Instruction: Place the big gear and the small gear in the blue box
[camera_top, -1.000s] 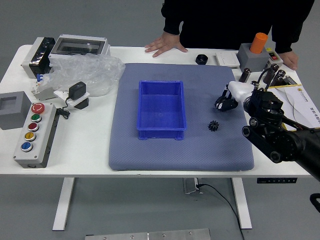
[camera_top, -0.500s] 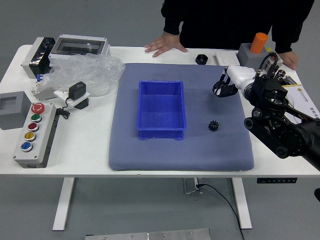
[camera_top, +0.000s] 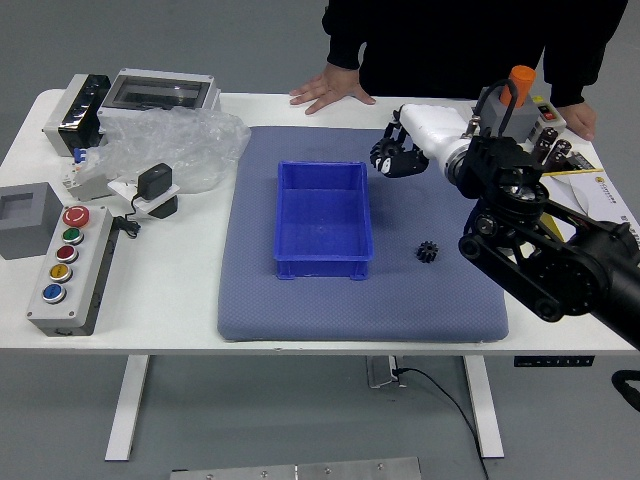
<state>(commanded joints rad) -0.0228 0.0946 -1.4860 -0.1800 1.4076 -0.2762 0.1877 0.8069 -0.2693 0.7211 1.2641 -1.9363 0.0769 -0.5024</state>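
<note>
Swung right hand (camera_top: 402, 155) in near blue box (camera_top: 323, 268), apparently with big gear (camera_top: 384, 157) clamped in fingers. Probably close to first drop. Still to fetch: small gear (camera_top: 427, 252), lying on mat (camera_top: 350, 315).

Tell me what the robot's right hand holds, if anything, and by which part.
It cannot be told; nothing stands out clearly against the dark right hand.

The robot's right arm (camera_top: 545, 255), glossy black with round joint housings (camera_top: 486, 224), a looping black cable (camera_top: 486, 100) and white wrist cuff (camera_top: 434, 132); a person (camera_top: 450, 50) wears black long sleeves (camera_top: 345, 38).
</note>
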